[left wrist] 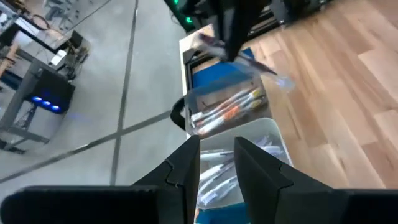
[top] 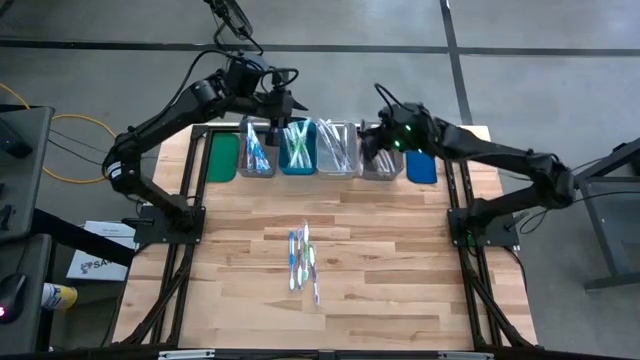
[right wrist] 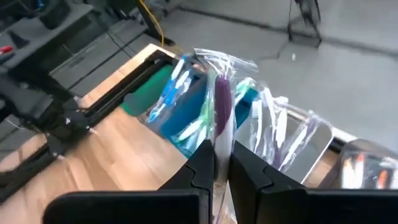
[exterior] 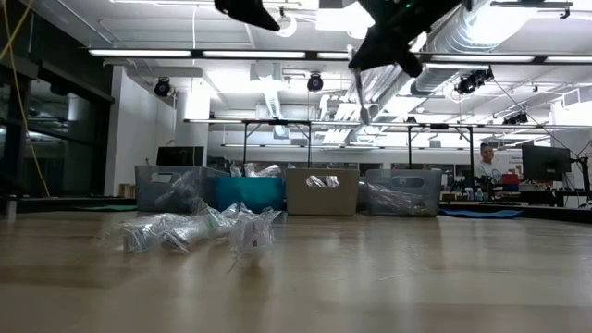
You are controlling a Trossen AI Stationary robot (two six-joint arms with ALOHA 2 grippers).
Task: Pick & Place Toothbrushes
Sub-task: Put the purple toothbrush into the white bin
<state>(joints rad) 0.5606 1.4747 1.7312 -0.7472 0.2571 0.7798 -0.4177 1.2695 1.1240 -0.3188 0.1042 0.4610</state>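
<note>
Toothbrushes (top: 303, 262) not yet sorted are lying in a loose cluster at the middle of the table (top: 400, 300), nearest the front edge, each in a clear wrapper. Behind them, along the far edge, a row of bins is standing: a green bin (top: 222, 155), then a grey bin (top: 257, 148) with blue brushes, a teal bin (top: 298, 147) with green ones, a clear bin (top: 337, 148) with pale ones, another grey bin (top: 380, 160) and a flat blue bin (top: 421, 167) at the right end.

Judging from this, the placing step is in hand for the right arm. The right gripper (right wrist: 222, 163) is hovering over the right end of the row, its fingers pressed together on a purple toothbrush (right wrist: 222, 112) in its wrapper, which is sticking up from between them. The next move probably calls for lining that brush up over the bin meant for its colour, lowering it, and only then letting go, so the wrapper is not catching on a rim.

The left gripper (left wrist: 217, 163) is hanging above the teal and clear bins with its fingers parted a little and nothing between them; it is looking ready to go back to the cluster for another brush.
</note>
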